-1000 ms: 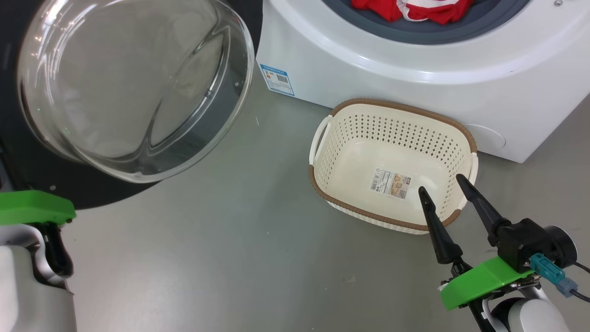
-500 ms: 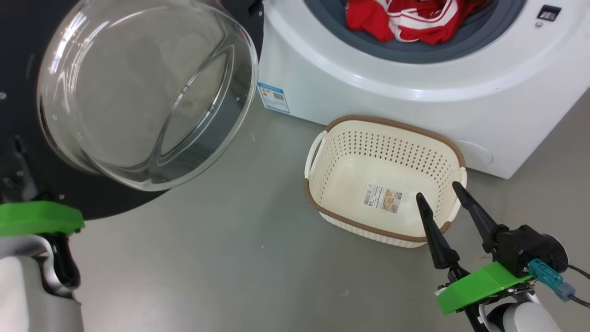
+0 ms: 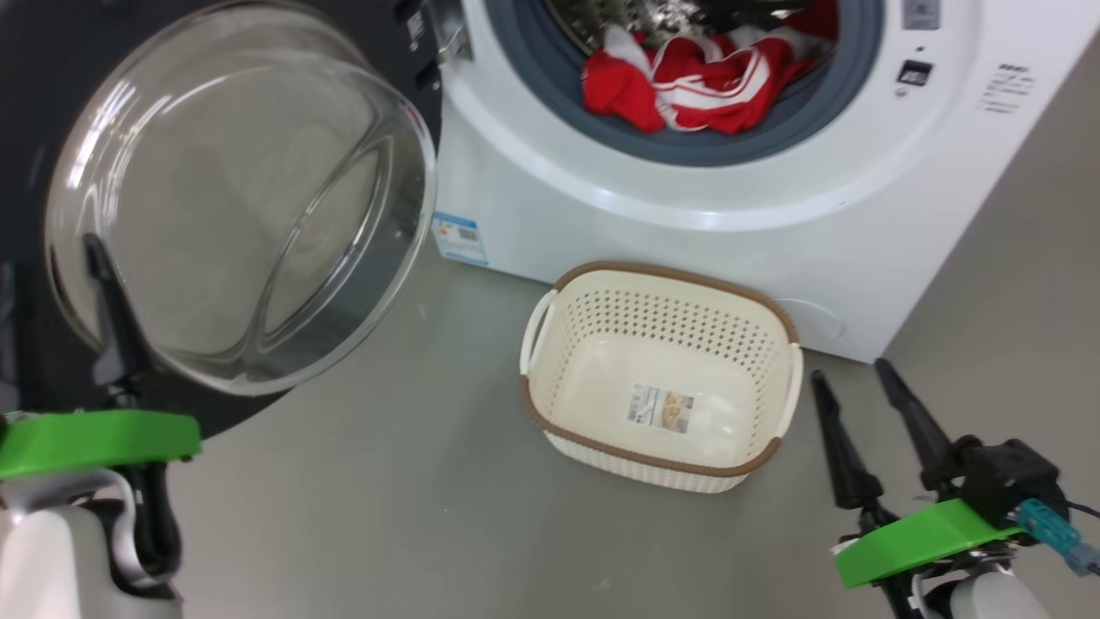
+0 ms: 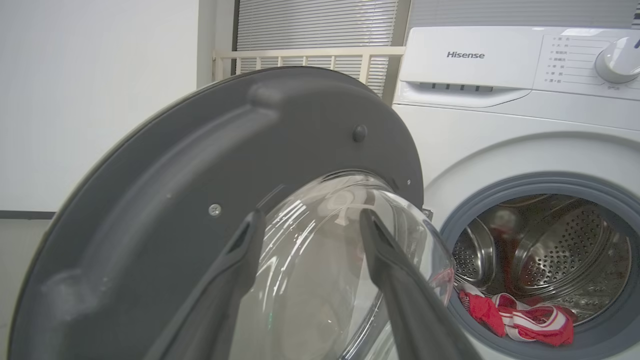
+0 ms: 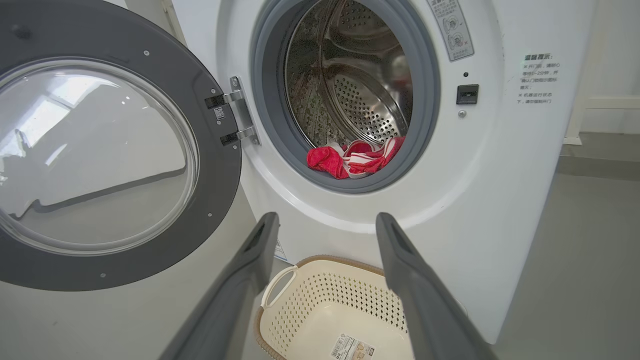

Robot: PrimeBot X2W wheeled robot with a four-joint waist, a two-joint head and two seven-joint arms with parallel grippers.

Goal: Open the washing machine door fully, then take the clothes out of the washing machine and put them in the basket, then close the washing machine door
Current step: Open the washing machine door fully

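"Hisense" stands on the washing machine (image 4: pixel 500 125) above its detergent drawer (image 4: pixel 465 92); other labels are unreadable.

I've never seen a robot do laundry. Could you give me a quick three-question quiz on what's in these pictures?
1. True or false: the basket holds the clothes.
2. Where does the basket stand? A) on top of the washing machine; B) on the floor in front of it; C) behind the machine.
3. Fill in: the washing machine door stands ____, while the left gripper and right gripper hold nothing.
Key: 1 false, the clothes lie in the drum; 2 B; 3 open.
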